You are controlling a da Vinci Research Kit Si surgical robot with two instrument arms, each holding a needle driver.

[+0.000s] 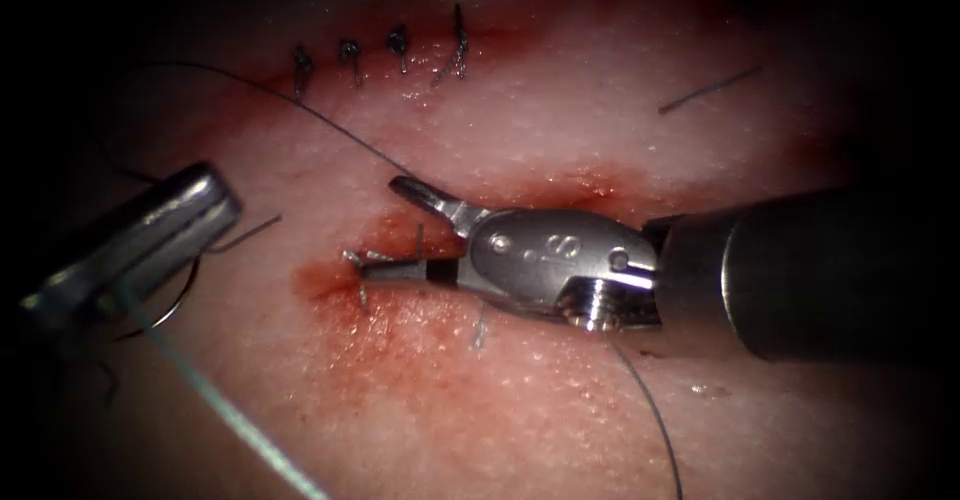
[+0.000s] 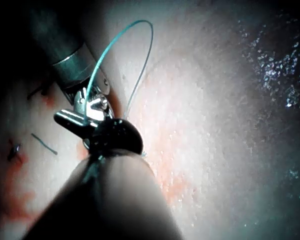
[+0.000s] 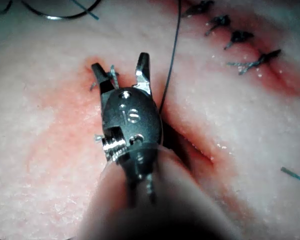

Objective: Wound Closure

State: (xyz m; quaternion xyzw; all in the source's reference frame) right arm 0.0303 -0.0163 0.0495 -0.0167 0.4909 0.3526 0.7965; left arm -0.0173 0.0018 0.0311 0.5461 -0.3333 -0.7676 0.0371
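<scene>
My right tool [image 1: 390,228] lies along the cut [image 1: 580,185] with its jaws open and empty. They straddle a knot [image 1: 355,260] at the cut's left end; the right wrist view shows the jaws [image 3: 119,65] spread around that knot [image 3: 110,75]. My left tool [image 1: 215,195] hovers left of the cut, shut on the teal thread [image 1: 220,400], which loops up from it [image 2: 140,30]. The curved needle [image 1: 180,305] rests under the left tool, out of the tissue, also seen as a dark arc [image 3: 55,17]. No tool holds it.
A row of several finished stitches [image 1: 400,48] closes another cut farther back. A dark thread [image 1: 300,110] runs from there to the right tool and trails out below it [image 1: 655,420]. A cut thread end [image 1: 710,88] lies at the back right. Red fluid [image 1: 400,330] stains the tissue.
</scene>
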